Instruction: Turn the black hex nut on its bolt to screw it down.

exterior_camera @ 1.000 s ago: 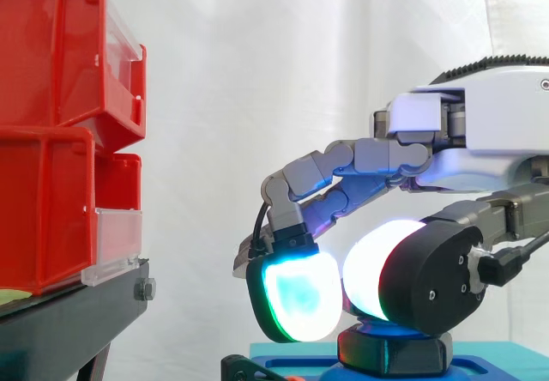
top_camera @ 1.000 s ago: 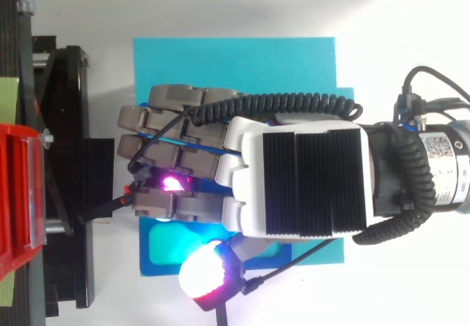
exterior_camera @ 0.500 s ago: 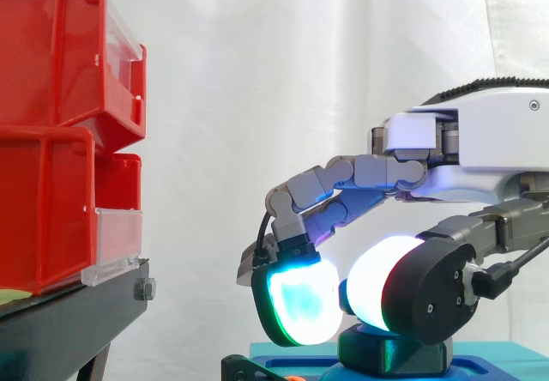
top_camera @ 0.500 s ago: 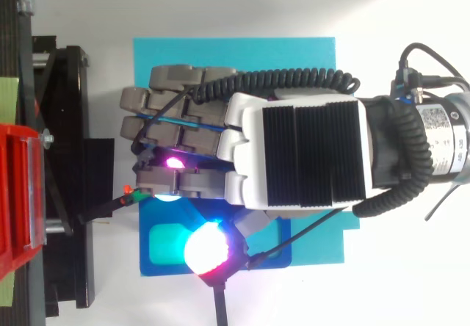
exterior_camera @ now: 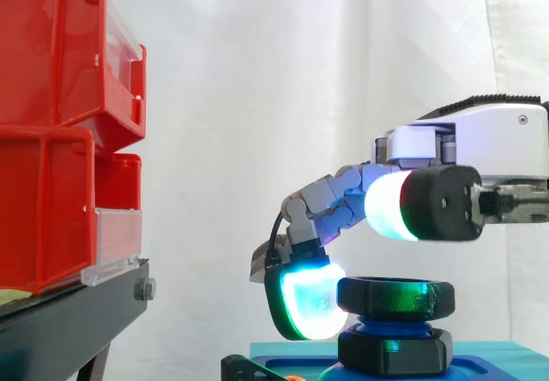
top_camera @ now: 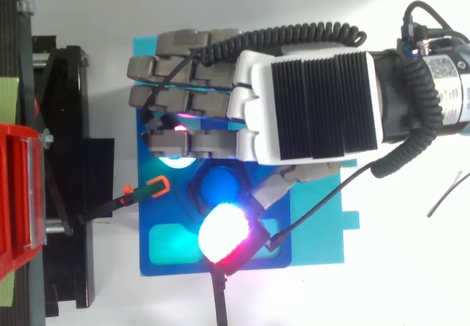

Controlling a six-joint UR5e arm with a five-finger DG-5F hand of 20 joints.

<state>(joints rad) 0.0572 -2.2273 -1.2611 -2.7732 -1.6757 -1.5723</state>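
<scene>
The black hex nut [exterior_camera: 395,296] sits on the blue bolt [top_camera: 220,186], a short way above a second black hex piece [exterior_camera: 395,352] at the bolt's foot. The bolt stands on a dark blue base [top_camera: 169,252]. My hand [top_camera: 308,95] hovers over the nut with its fingers bent downward. One cyan-green fingertip pad [exterior_camera: 309,304] hangs right beside the nut's left side. The thumb's white pad [exterior_camera: 393,206] is lifted clear above the nut, so nothing is pinched. In the top view the thumb pad [top_camera: 224,230] glows white and red next to the bolt.
Red bins [exterior_camera: 60,123] are stacked on a black stand [exterior_camera: 69,321] at the left. A cyan board [top_camera: 316,54] lies under the blue base. A thin black lead with an orange and green tip [top_camera: 150,189] reaches from the stand onto the base.
The thumb has come off the nut and risen above it. The whole hand has shifted toward the top view's upper edge, uncovering the nut and bolt top.
</scene>
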